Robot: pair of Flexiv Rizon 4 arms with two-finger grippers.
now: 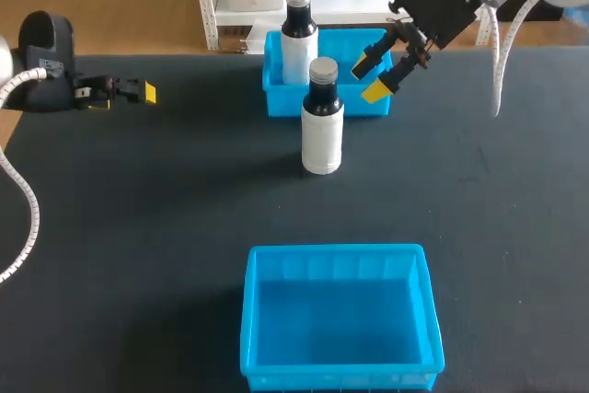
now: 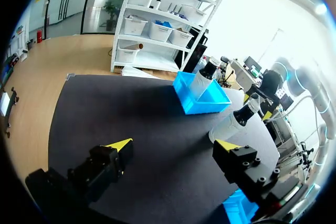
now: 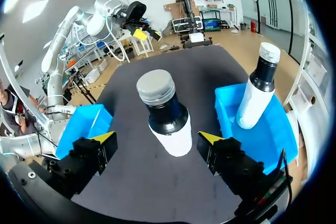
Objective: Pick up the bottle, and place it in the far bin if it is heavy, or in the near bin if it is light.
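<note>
Bottle (image 1: 322, 121): upright on the desk (image 1: 138, 227), with grey cap, dark neck and white body. Just in front of the far bin (image 1: 281, 100), well apart from the near bin (image 1: 250, 319), gripped by nothing.
Second bottle (image 1: 296, 48): upright inside the far bin, toward its left end. Base hidden behind the bin's front wall in the head view.
Far bin: blue, at the desk's far edge. Front wall partly covered by the bottle standing before it, right end partly masked by the right arm's yellow tips.
Near bin: blue, by the desk's near edge. Only a small corner (image 2: 236, 205) visible from the left wrist, the rest hidden behind a finger.
Left jaws: released, spread wide with nothing between them, raised over the desk's left side and well apart from the bottle. One yellow tip (image 1: 147, 92) plain from above, the other hard to make out.
Right jaws: released, tips apart, raised over the far bin's right end. From the right wrist, bottle (image 3: 165, 114) ahead and between the two fingers, touching neither.
Left arm (image 1: 41, 62): entering at the left, mostly cut off by the view's edge.
Right arm (image 1: 442, 2): entering at the upper right corner, upper links cut off.
</note>
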